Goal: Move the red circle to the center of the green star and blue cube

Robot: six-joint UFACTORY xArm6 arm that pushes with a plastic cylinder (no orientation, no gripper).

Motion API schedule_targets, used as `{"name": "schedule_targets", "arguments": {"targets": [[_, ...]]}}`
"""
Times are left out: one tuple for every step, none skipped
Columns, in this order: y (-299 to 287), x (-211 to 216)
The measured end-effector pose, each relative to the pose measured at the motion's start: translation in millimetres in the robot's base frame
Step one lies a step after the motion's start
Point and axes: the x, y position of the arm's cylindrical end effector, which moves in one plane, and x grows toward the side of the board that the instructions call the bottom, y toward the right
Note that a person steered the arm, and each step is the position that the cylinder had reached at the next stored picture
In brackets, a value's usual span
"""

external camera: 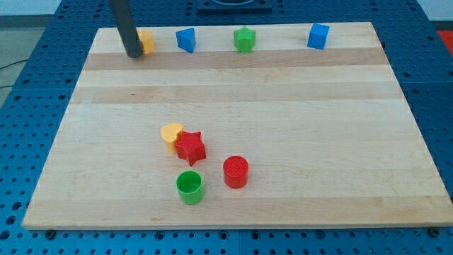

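Nearest us, a green plastic cylinder (pixel 189 187) stands near the bottom edge of the pale wooden board (pixel 318 142), with the red plastic circle (pixel 236 172) just to its right. Above them, a red star (pixel 190 147) touches a yellow heart (pixel 171 134). Along the top edge sit an orange block (pixel 146 40), a blue triangular block (pixel 186 40), the green star (pixel 244 40) and the blue cube (pixel 318 35). My tip (pixel 133 54) touches the orange block's left side, holding nothing, well apart from the red circle.
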Motion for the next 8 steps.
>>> {"name": "schedule_targets", "arguments": {"targets": [[8.0, 48.4], [84.1, 119.2], [180.3, 216.5], [292.3, 303.5], [283.0, 343.4], [177.2, 322.0], [184.0, 274.6], [205.0, 249.5]]}}
